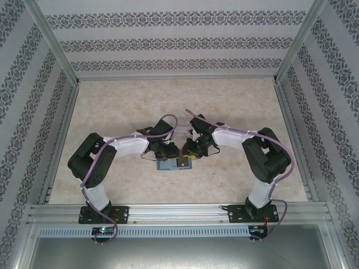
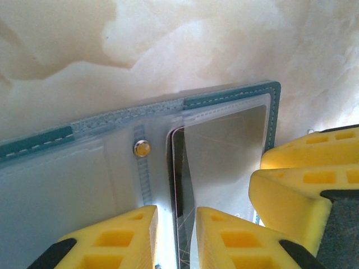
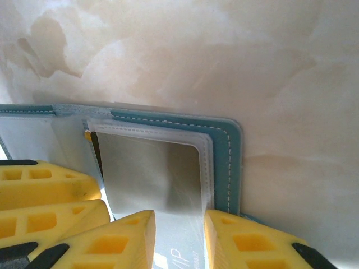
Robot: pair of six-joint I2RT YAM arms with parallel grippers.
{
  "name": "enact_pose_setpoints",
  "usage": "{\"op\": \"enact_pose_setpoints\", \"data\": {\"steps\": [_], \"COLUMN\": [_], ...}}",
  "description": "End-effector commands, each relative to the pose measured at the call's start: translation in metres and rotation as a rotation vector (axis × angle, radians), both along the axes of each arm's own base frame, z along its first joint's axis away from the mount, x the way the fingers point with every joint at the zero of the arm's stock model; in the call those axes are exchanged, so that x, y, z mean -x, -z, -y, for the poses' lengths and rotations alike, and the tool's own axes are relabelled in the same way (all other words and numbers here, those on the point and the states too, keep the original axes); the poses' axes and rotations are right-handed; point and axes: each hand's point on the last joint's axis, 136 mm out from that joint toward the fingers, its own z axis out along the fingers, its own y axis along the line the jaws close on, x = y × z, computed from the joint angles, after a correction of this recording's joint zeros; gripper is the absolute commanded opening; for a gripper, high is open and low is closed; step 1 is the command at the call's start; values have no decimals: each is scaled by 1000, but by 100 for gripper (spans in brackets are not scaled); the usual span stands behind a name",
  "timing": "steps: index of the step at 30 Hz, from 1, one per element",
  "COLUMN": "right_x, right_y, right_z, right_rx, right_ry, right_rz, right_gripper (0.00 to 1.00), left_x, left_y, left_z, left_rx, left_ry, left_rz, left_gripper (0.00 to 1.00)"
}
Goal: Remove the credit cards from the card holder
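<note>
Marbled table [image 1: 252, 112], card holder [image 2: 230, 100] lying open, left pincer [image 2: 176, 241] and right pincer [image 3: 178, 241] on it — both slightly parted

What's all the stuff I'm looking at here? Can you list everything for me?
Table: one, beige marble pattern, under everything.
Walls: grey-white patterned, around the table.
Card holder: one, teal, lying open mid-table.
Snap button: one, brass, on the holder's tab.
Credit card: at least one, dark, in the holder's clear right-hand slot.
Left claw: yellow fingers apart, over the holder's fold.
Right claw: yellow fingers apart, at the card's right edge.
</note>
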Motion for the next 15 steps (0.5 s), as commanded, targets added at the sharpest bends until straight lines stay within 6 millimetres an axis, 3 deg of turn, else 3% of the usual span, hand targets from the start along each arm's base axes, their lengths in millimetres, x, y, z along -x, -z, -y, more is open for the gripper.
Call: {"op": "enact_pose_setpoints", "data": {"steps": [1,15], "right_x": [6,7], "right_y": [4,2], "right_z": [10,10], "right_rx": [44,44], "right_ry": [2,0], "right_rz": [-9,-10], "right_gripper": [30,30], "left_x": [-9,-10], "left_y": [-17,-8], "left_z": [9,19], "left_rx": [60,73], "left_ry": [-13,0], "left_rz": [19,-5], "left_gripper": [25,25]}}
